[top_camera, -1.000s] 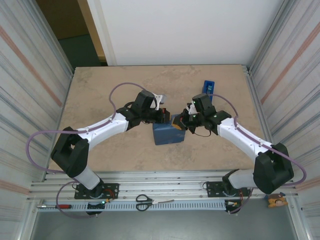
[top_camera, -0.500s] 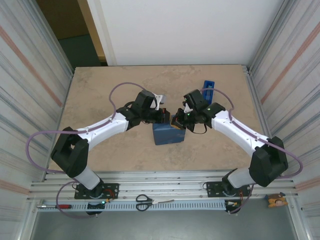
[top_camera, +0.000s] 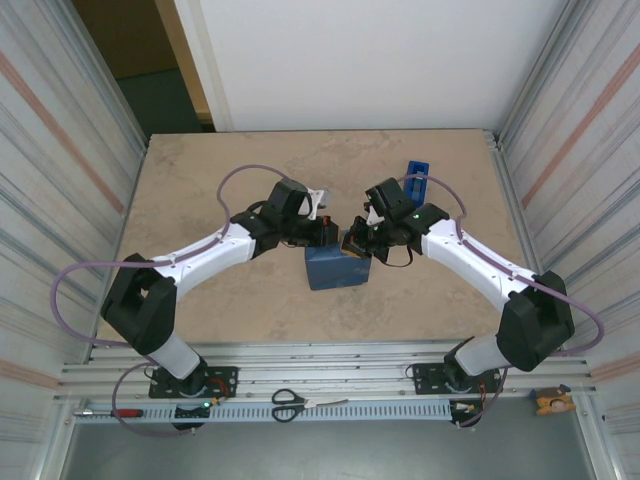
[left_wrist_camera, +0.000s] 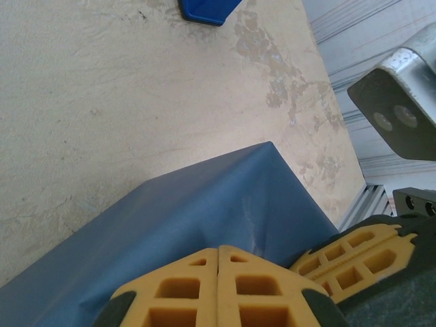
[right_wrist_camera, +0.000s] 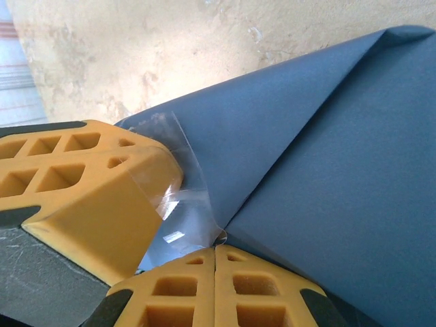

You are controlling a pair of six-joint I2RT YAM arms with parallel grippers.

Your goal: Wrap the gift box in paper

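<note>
Paper (top_camera: 335, 270) covers the box at table (top_camera: 200, 200) centre, we see; left gripper (top_camera: 329, 232) and right gripper (top_camera: 352, 243) clenched almost shut, pressing its twelve o'clock edge (tape (right_wrist_camera: 185, 194) there). Nearly done, we judge: that flap needs sealing.

Bright even overhead light, faint soft shadows; wrist close-ups slightly soft-focus

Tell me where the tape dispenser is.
In the top view the tape dispenser stands on the table's far right side, just behind the right arm.
</note>
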